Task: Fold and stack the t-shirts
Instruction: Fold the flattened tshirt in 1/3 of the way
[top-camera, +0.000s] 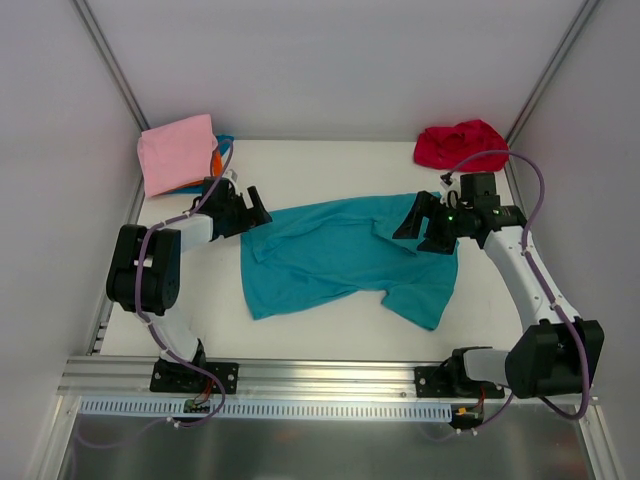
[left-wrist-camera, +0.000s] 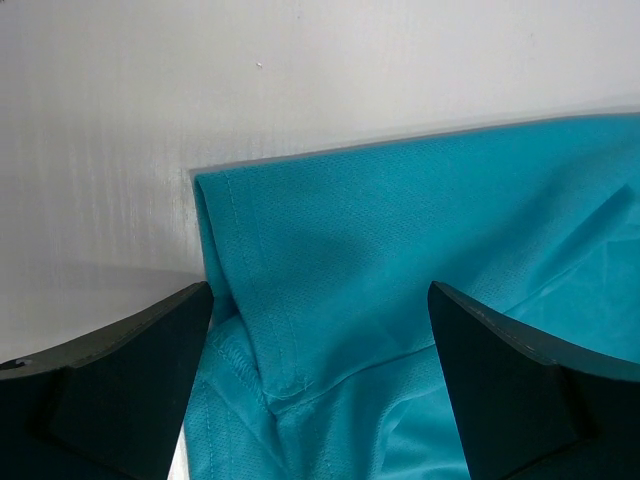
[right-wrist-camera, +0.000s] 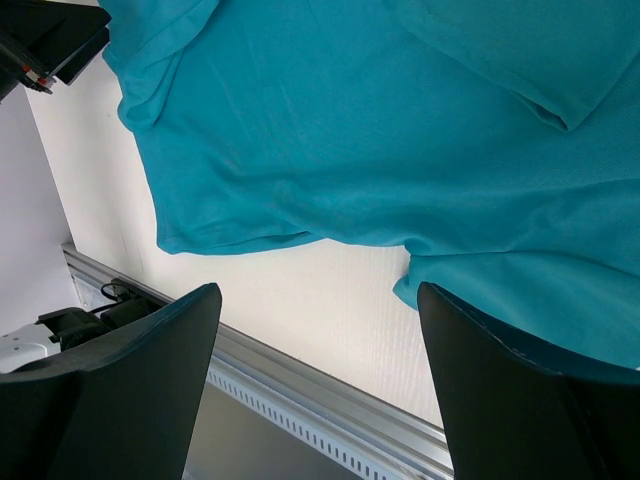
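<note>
The left pincer (top-camera: 247, 212) stands wide and holds nothing; it hangs low over the far-left corner of the teal t-shirt (top-camera: 340, 260), and in its wrist view a turned-over seamed corner of the cloth lies between its two fingers. The right pincer (top-camera: 426, 228) is also wide and empty, above the right part of the same shirt, close to a sleeve. The teal t-shirt lies in the middle of the desk (top-camera: 330, 165), spread out but wrinkled, with one lower corner hanging toward the near side and the far side folded in over it, so I judge its folding has begun. In the far-left corner there is the pink t-shirt (top-camera: 178, 150), folded flat, and under it a little of the orange t-shirt (top-camera: 215, 160) and the blue t-shirt (top-camera: 226, 141) shows; this looks like the stack, already made in part. The red t-shirt (top-camera: 460, 145) is a crumpled heap in the far-right corner, so it is left to do, as well as the teal one. For moving there is bare desk on the far side, between the stack and the red heap, and a narrower strip before the metal rail (top-camera: 330, 378) at the near edge. The stack is just beside the left pincer, so a wide swing there may disturb it.
</note>
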